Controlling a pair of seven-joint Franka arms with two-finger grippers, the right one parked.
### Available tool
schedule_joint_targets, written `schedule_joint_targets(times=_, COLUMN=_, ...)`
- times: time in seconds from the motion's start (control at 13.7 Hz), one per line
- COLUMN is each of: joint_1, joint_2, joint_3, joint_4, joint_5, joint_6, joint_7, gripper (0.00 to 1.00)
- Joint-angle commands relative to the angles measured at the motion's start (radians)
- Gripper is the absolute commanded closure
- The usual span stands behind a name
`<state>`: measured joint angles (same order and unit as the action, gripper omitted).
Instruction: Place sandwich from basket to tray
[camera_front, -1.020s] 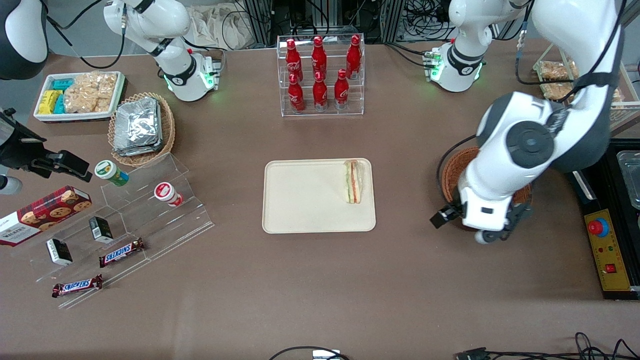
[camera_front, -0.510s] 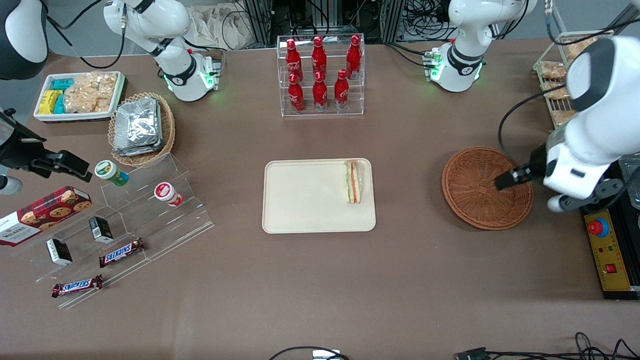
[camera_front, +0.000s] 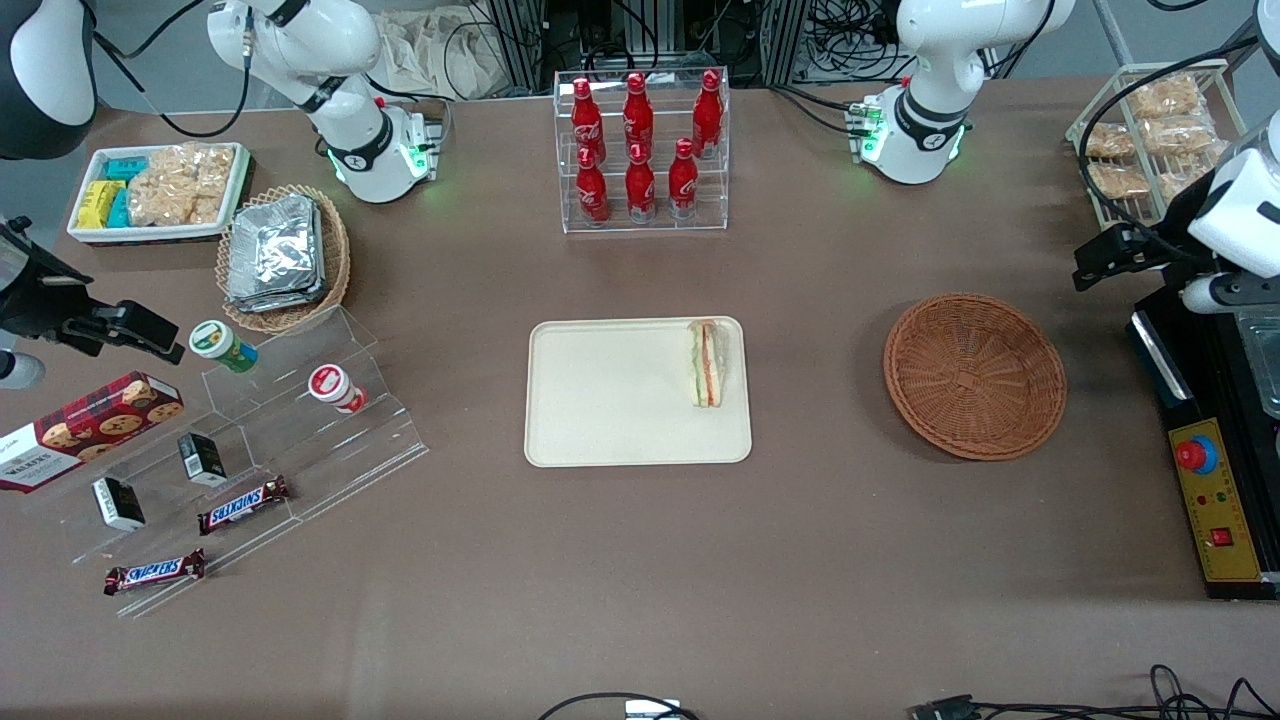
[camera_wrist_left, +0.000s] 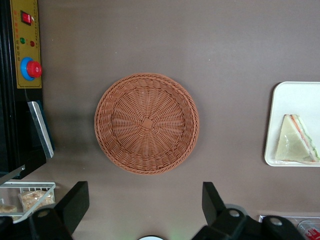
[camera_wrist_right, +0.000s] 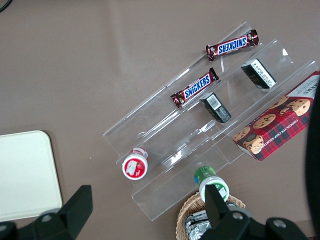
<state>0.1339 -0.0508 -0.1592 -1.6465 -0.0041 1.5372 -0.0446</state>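
Resting on tray (camera_front: 600, 420) edge nearest basket (camera_front: 975, 375): sandwich (camera_front: 707, 362); gripper (camera_wrist_left: 145, 210) above basket w/ fingers (camera_wrist_left: 75, 202) spread wide, holding nothing.

sandwich (camera_front: 708, 362): your white bread, green, orange and red layers
basket (camera_front: 975, 375): brown wicker, square centre weave
tray (camera_front: 600, 400): cream-beige
bench (camera_front: 640, 560): plain brown
hand (camera_wrist_left: 145, 210): black fingers

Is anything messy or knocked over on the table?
Nothing stands out. The wrapped triangular sandwich lies on the cream rectangular tray, near its edge. The round brown wicker basket sits flat with nothing in it. The open gripper hovers high over the table above the basket.
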Motion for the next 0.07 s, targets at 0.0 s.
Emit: schedule_joint_targets(times=0.0, joint_1=-0.019, joint_2=-0.023, joint_3=0.014, joint_4=-0.019, joint_5=-0.014, joint_6=0.0, joint_7=0.022, gripper=0.0)
